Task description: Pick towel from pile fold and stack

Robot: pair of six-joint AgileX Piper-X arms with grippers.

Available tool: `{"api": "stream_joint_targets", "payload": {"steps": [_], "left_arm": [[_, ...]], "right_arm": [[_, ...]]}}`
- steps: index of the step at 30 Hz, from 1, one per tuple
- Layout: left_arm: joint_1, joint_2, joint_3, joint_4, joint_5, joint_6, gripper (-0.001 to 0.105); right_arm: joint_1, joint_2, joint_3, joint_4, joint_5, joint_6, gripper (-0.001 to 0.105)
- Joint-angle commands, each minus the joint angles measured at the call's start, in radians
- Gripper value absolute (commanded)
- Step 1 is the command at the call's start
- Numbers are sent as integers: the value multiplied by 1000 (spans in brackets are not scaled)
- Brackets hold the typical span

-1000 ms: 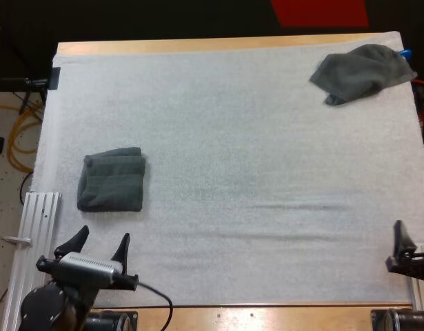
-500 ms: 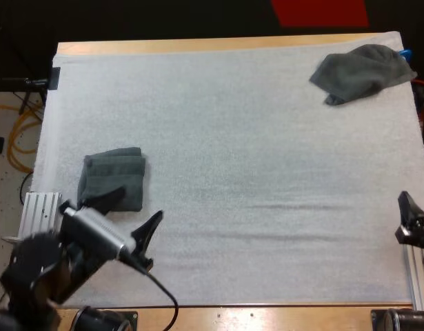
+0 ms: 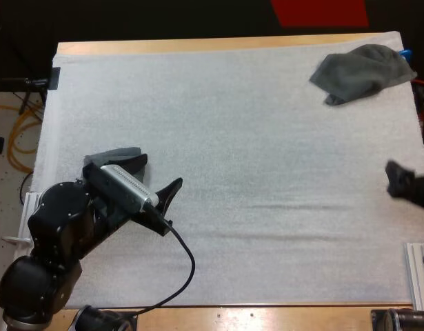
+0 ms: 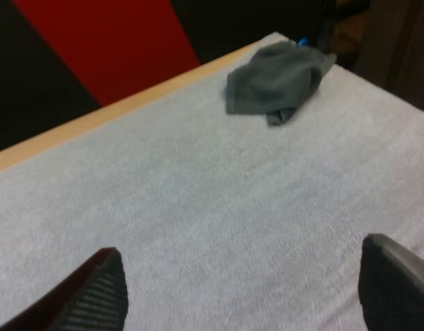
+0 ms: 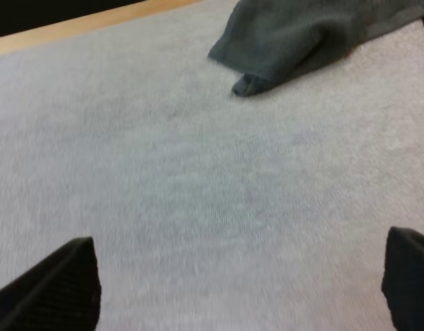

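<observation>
Crumpled towel [image 3: 362,72]: lies loose at the far right corner of the mat [image 3: 253,138]; nothing touches it.
Folded towel [image 3: 114,156]: near the mat's left edge, partly hidden under the left arm.
Left gripper [image 3: 154,176]: over the mat just beside the folded towel; fingers [image 4: 101,289] spread wide, nothing between them; faces the crumpled towel across the mat.
Right gripper [image 3: 407,185]: above the mat's right edge, well apart from the crumpled towel; fingers stand wide apart, holding nothing.

bright, even light with faint soft shadows.
</observation>
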Motion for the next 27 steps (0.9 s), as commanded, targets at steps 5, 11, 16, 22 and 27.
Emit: {"api": "stream_joint_targets", "payload": {"steps": [5,11,16,22,27], "left_arm": [[-3,9,-6,-24,9,-13,68],[-3,9,-6,-24,9,-16,68],[-3,9,-6,-24,18,-15,68],[-3,9,-6,-24,27,-15,68],[-3,9,-6,-24,27,-15,68]], "right_arm": [[-4,241,-6,-246,-14,66,80],[-4,536,-46,-489,0,230,80],[-4,800,-166,-595,19,347,80],[-4,1054,-342,-606,33,463,80],[-4,1210,-472,-605,19,547,80]]}}
